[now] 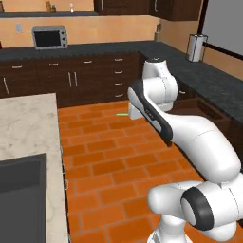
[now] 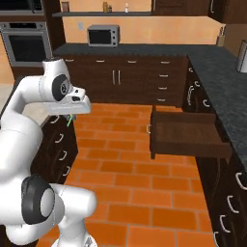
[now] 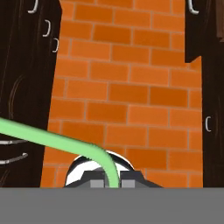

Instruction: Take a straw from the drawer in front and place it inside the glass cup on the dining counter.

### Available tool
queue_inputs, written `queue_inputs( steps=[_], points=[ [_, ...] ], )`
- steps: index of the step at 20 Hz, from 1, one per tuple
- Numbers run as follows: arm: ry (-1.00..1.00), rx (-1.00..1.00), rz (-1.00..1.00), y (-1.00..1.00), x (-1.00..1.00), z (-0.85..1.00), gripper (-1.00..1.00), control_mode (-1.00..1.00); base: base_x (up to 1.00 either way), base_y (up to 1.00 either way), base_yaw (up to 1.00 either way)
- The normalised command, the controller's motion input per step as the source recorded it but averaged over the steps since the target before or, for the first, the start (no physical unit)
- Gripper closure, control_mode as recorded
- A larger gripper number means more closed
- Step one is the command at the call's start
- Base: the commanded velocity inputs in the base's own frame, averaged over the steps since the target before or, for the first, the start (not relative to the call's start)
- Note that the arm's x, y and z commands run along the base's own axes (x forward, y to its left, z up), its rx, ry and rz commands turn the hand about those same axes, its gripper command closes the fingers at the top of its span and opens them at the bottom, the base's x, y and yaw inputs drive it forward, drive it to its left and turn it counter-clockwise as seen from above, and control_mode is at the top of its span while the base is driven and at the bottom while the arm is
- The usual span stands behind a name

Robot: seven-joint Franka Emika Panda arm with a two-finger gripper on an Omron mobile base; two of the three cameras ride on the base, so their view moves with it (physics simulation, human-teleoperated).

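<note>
Above the brick floor (image 1: 104, 161), between dining counter (image 1: 28, 118) and open drawer (image 2: 188, 135), I'm pinching the straw (image 3: 57, 140) with my gripper (image 3: 113, 177) closed on its bent end; its long axis is running sideways toward the counter.

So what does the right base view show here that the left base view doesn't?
Right base view alone: a wall oven. Left base view alone: the dining counter's dark sink. Both: the drawer pulled open, the dining counter, the straw poking out at the arm's hand, the toaster oven, and the brick floor.
</note>
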Motion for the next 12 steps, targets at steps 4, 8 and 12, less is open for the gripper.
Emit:
queue_inputs(
  steps=[4, 8, 12],
  points=[
    [0.00, 0.00, 0.00, 0.00, 0.00, 0.00, 1.00, 1.00, -1.00, 0.00, 0.00],
    [0.00, 0.00, 0.00, 0.00, 0.00, 0.00, 1.00, 1.00, -1.00, 0.00, 0.00],
    [0.00, 0.00, 0.00, 0.00, 0.00, 0.00, 1.00, 1.00, -1.00, 0.00, 0.00]
  ],
)
